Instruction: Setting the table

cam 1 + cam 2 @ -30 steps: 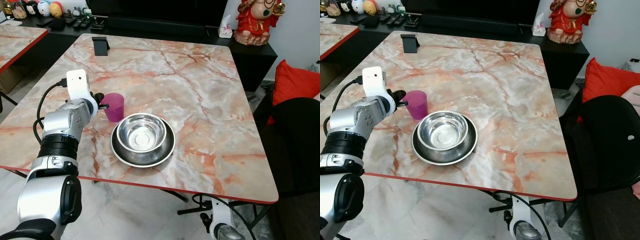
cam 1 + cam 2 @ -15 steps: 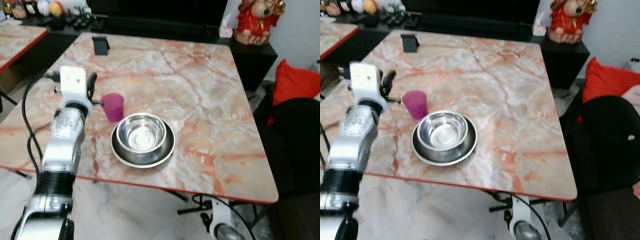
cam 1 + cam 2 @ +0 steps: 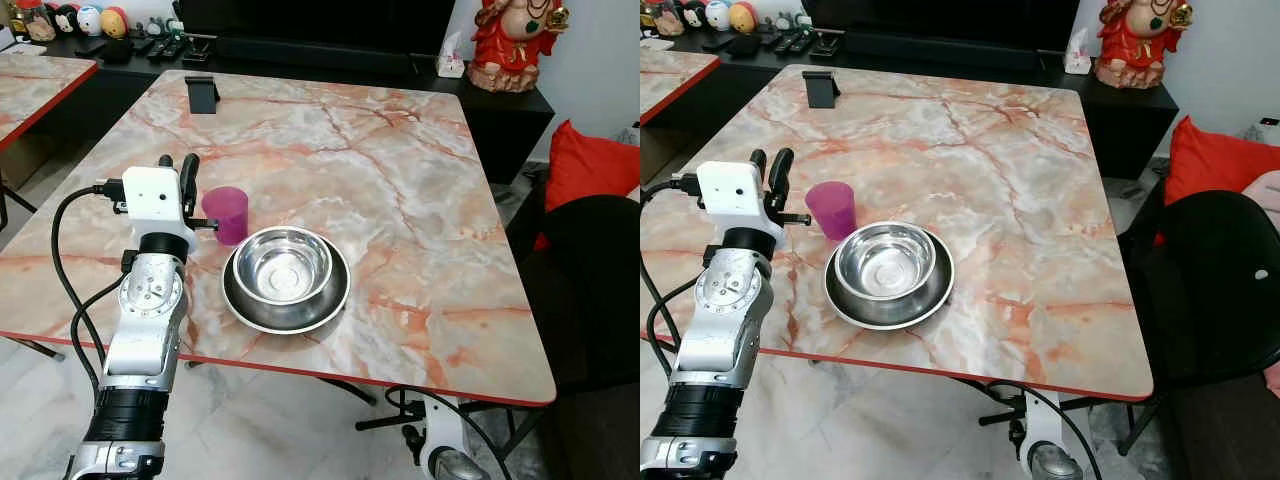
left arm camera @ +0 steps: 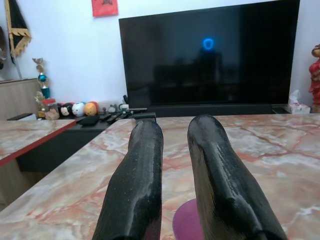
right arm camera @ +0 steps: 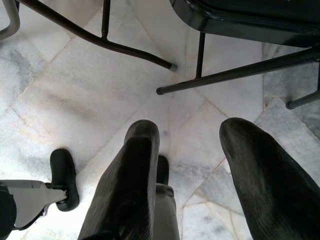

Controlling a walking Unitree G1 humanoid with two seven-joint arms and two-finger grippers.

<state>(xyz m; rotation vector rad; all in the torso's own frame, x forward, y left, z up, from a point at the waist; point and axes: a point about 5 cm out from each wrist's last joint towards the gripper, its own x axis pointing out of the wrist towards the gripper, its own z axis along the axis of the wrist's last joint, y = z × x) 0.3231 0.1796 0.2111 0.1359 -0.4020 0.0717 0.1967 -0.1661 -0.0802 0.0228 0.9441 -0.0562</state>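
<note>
A purple cup (image 3: 227,213) stands upright on the marble table (image 3: 420,200), just left of a steel bowl (image 3: 284,268) that rests in a darker steel plate (image 3: 240,305). My left gripper (image 3: 178,168) is raised a little left of the cup and apart from it, its fingers pointing up and toward the far edge. In the left wrist view the two black fingers (image 4: 142,150) stand almost together with nothing between them, and the cup's rim (image 4: 186,222) lies below them. My right gripper (image 5: 192,135) hangs open under the table, over the tiled floor.
A black stand (image 3: 201,92) sits at the table's far left. A black chair (image 3: 1220,290) and a red cushion (image 3: 590,165) are on the right. A second marble table (image 3: 40,75) is at the left, a TV (image 4: 210,55) and cabinet behind. Chair legs (image 5: 220,75) cross the floor.
My left gripper has drawn back from the cup's side and risen, with the forearm now upright. The cup, bowl and plate stay where they were.
</note>
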